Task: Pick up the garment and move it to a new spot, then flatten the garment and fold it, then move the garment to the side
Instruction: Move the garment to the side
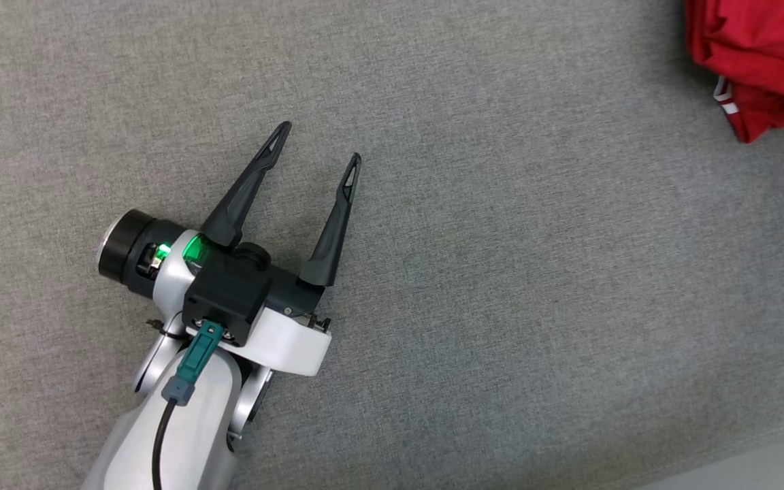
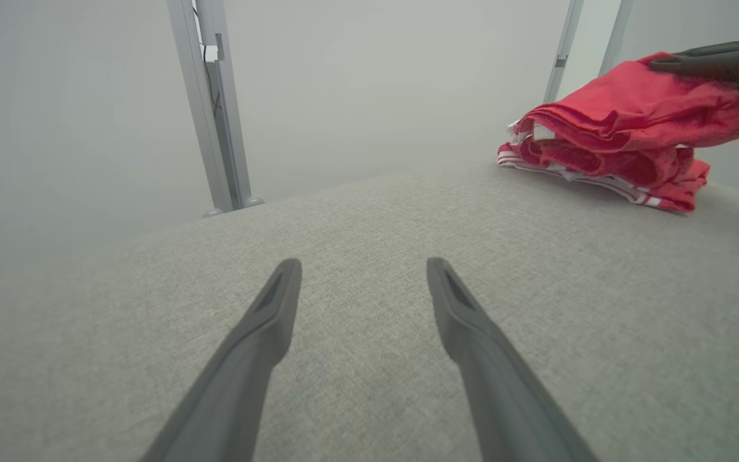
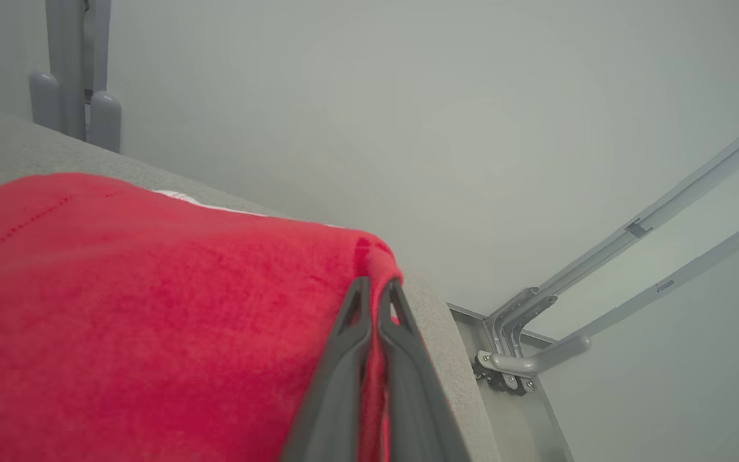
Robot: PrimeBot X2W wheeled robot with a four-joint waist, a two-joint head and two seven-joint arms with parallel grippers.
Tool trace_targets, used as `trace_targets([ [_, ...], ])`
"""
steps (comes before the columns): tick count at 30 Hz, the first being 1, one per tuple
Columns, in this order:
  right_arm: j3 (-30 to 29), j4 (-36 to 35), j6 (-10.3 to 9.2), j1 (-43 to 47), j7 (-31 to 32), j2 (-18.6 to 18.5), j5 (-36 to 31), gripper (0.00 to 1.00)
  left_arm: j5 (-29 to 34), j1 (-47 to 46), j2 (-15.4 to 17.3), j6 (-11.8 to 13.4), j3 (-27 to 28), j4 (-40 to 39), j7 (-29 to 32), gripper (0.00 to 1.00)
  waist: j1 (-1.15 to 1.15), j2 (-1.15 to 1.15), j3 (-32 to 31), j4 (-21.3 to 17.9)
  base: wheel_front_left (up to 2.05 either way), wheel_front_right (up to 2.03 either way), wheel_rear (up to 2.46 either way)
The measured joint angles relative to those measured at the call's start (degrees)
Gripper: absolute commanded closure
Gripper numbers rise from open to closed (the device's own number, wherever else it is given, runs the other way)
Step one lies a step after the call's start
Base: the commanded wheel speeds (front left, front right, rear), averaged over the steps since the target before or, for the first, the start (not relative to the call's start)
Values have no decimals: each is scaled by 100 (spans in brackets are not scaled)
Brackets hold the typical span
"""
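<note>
**Soft red bundle at the far right, right gripper closed on it**

You have the red garment (image 1: 753,61) bunched in a loose, layered heap at the far right of the grey cloth-covered table (image 1: 501,272), close to that table's edge. Your right gripper (image 3: 374,289) is closed, with red cloth showing between its fingers at a top fold. Your left gripper (image 1: 320,141) stands wide open and empty over bare table, well apart from the heap on the near left.

Expect the garment to be light, limp and thin. It will likely sag and unfold when lifted, so a single pinch may carry only one layer. A hem or corner looks like the better hold for spreading it flat. The grey cloth may drag on it.

White stripes (image 2: 600,181) edge the lower layers, and a small white tab (image 1: 723,95) sticks out. You can read no brand or writing on either.
</note>
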Motion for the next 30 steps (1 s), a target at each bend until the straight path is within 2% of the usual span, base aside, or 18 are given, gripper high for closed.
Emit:
trace_targets([
  [5,223,104,0,-65,0,-267,-316,100,7,-105,2,-44,-75,-3,4,0,0,0,81,56,0,0,0],
  [7,348,157,1,-170,0,-478,-523,100,7,-148,7,-70,-114,-3,3,0,0,0,127,110,0,0,0],
  [17,480,216,1,-337,0,-853,-1007,100,-2,-224,-10,-77,-215,47,-19,0,0,0,163,299,0,0,0],
  [18,495,287,1,-338,0,-866,-1035,94,-7,-225,-12,-77,-223,54,-29,0,0,0,160,317,0,0,0],
  [19,501,346,1,-338,0,-869,-1078,35,-10,-225,-13,-77,-230,60,-30,0,0,0,157,332,0,0,0],
  [20,489,396,1,-344,0,-869,-1123,0,-20,-226,-14,-77,-234,70,-31,0,0,0,153,345,0,0,0],
  [26,-136,366,1,-469,0,-849,-1628,0,-53,-235,-19,-76,-280,164,-64,0,0,0,56,394,0,0,0],
  [30,-550,54,0,-426,0,-519,-2002,0,-112,-201,-22,-59,-278,260,-109,0,0,0,-114,427,0,0,0],
])
